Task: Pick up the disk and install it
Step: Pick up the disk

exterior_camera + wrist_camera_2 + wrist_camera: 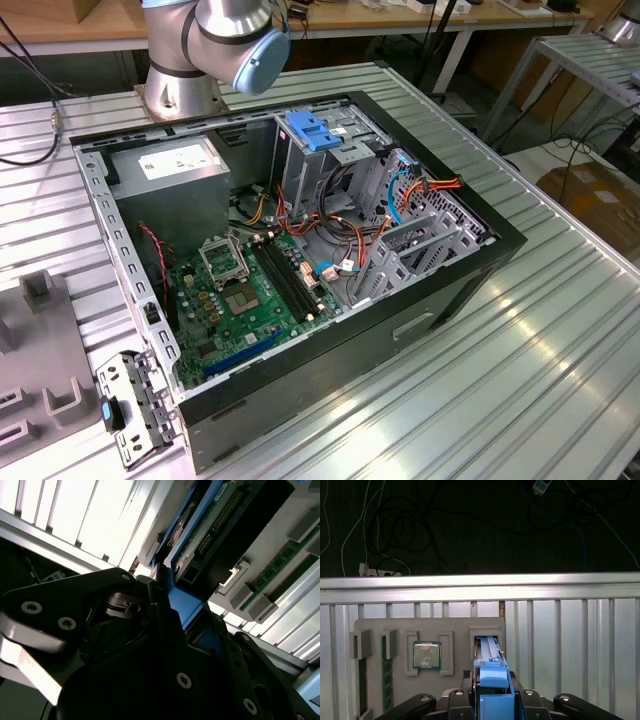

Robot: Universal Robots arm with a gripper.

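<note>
Open computer case [400,335]: no drive installed yet. The grey fixture tray [420,625] lies just beyond the pincer [492,700] tips. The disk [487,647] stands on edge in the tray's slot with its blue carrier between the jaws, which look clamped on it. Step: pick. It's not yet clear of the slot. Extraction calls for a straight pull along the slot, no tilt.
</note>
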